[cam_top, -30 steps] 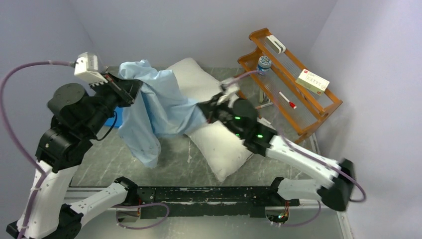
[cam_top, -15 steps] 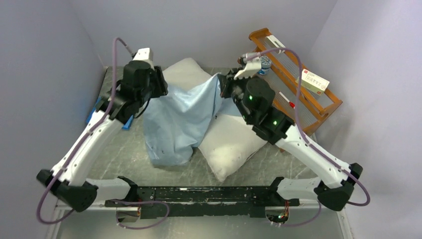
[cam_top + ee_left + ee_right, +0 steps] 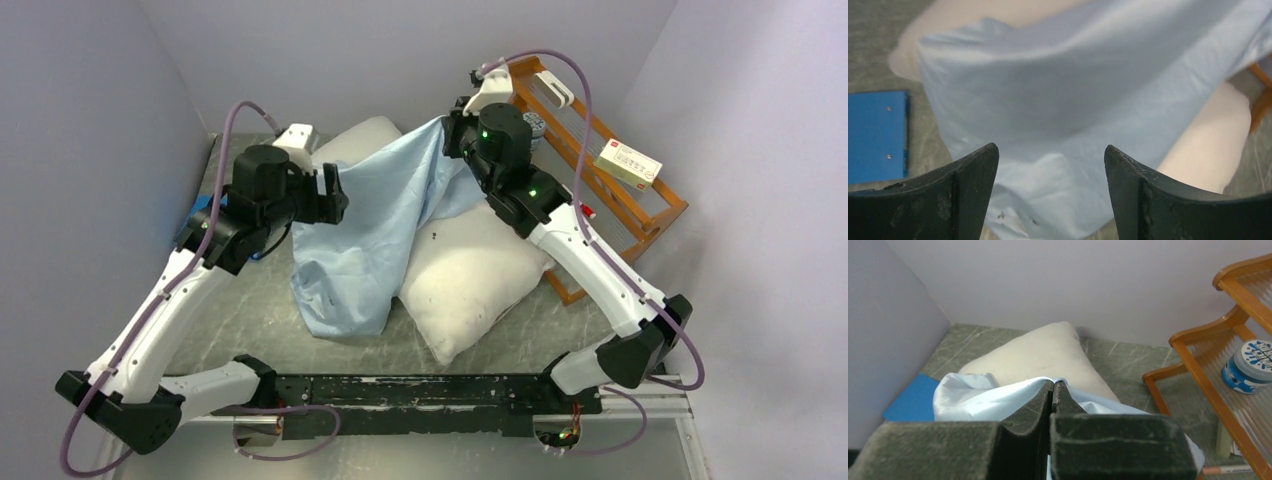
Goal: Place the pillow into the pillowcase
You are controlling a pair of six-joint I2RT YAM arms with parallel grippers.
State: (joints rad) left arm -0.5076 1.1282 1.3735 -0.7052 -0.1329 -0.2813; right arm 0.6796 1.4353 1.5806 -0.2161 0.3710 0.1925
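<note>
1. Over the far side of the desk (image 3: 250,300), my right gripper (image 3: 447,125) was clamped shut on an upper corner of the pillowcase (image 3: 370,230), holding that corner raised in the air.
2. From that corner the pale blue cloth sloped down to the left, draped across the pillow (image 3: 470,285), and ended in a wrinkled heap on the desk beside the pillow's left edge.
3. My left gripper (image 3: 1050,150) stood wide open and empty just beside the pillowcase's left edge; my wrist view showed the cloth beyond the fingertips, not between them.
4. The pillow lay diagonally on the desk, one corner near the back wall and the plump other end toward my arm bases. Both ends showed bare, and I could not tell whether any of it sat inside the cloth.
5. A flat blue mat (image 3: 875,135) lay on the desk at the left, near the side wall, apart from the pillowcase.
6. A wooden rack (image 3: 1198,332) stood at the right, carrying a white box (image 3: 628,162) and a blue-and-white jar (image 3: 1253,365).
</note>
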